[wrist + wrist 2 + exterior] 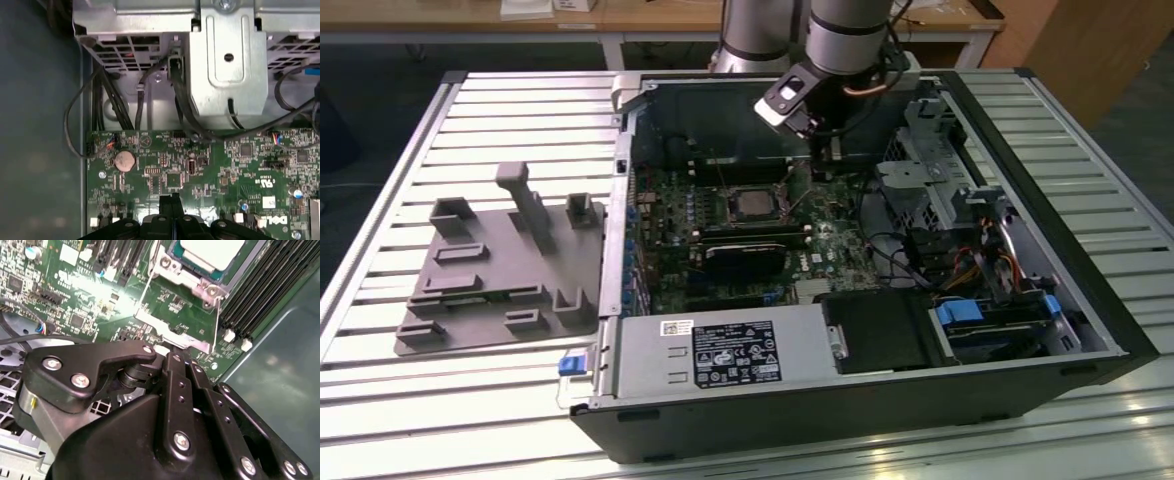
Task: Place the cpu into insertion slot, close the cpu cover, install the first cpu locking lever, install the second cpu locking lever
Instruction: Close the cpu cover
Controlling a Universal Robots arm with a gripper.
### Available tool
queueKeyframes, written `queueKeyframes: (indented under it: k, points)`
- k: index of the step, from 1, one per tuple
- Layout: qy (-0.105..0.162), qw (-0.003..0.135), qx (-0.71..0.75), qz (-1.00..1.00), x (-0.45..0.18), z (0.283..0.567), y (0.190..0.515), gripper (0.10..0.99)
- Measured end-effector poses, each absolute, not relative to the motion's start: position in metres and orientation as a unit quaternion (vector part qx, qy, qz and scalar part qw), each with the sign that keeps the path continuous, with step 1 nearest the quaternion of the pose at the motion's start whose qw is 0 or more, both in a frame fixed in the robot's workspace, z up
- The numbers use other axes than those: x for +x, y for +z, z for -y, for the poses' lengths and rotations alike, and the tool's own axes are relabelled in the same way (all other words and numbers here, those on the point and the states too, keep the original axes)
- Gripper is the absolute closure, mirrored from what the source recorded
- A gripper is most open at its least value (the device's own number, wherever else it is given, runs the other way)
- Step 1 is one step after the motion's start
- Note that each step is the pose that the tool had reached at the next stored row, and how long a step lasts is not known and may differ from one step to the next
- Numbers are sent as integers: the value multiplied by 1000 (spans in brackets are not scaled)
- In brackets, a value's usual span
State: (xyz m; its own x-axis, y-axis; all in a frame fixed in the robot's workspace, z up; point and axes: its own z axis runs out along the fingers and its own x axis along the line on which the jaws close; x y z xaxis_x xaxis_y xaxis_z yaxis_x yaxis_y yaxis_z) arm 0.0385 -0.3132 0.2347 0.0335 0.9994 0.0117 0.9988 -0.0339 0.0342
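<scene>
The cpu point(212, 251), pale silver on top, lies in the insertion slot point(750, 206) on the green board inside the open computer case. The silver cpu cover point(167, 264) is open, tilted up on the gripper's side. The cover's two thin sides run from the socket's corners toward its silver far edge. My gripper point(829, 152) hangs just above the board, beside the socket on the exterior view's right and a little farther back. In both wrist views its black fingers point(170, 199) are pressed together with nothing seen between them.
A metal drive cage point(947, 190) with black cables point(177, 100) stands close on the exterior view's right. Memory slots point(260, 285) flank the socket. A black card point(747, 258) and the power supply point(720, 355) lie nearer. A grey fixture plate point(494, 270) sits outside the case.
</scene>
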Motion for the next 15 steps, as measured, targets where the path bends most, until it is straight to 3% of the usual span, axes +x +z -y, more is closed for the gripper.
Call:
queueKeyframes:
  k: [15]
  points:
    - [34,26,718,-695,3,313,235,984]
